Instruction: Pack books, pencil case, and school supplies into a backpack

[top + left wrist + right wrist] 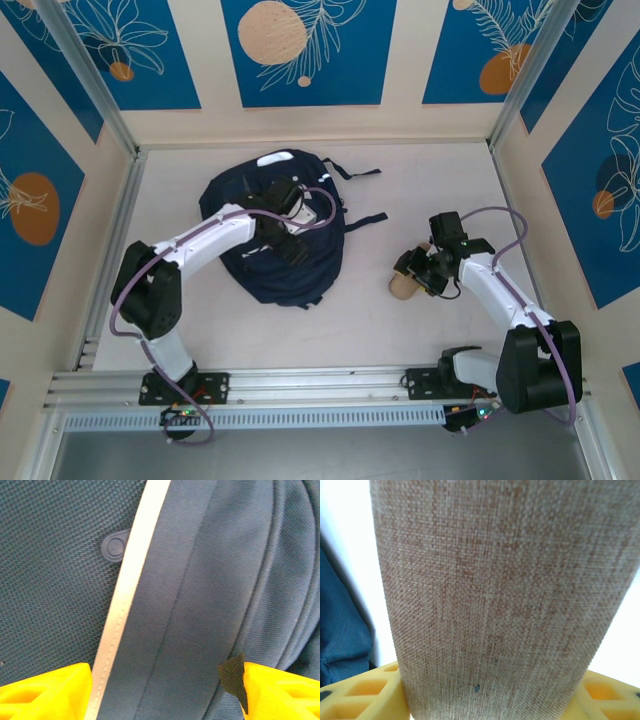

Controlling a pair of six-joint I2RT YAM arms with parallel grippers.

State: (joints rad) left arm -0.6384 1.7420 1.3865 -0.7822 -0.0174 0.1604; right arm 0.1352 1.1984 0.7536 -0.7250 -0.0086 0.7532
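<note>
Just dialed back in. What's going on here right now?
The left end effector is open, close over the backpack, by a white stripe. The right end effector grips the tan pencil case off to the backpack's right. The case is not in the backpack yet.

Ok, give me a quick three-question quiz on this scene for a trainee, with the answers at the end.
1. True or false: the left gripper has its fingers apart over the backpack.
2. What does the right gripper hold? A) a book B) a tan fabric pencil case C) a strap
3. Fill in: the stripe running across the backpack's navy fabric is ____.
Key: 1 true; 2 B; 3 white.
</note>
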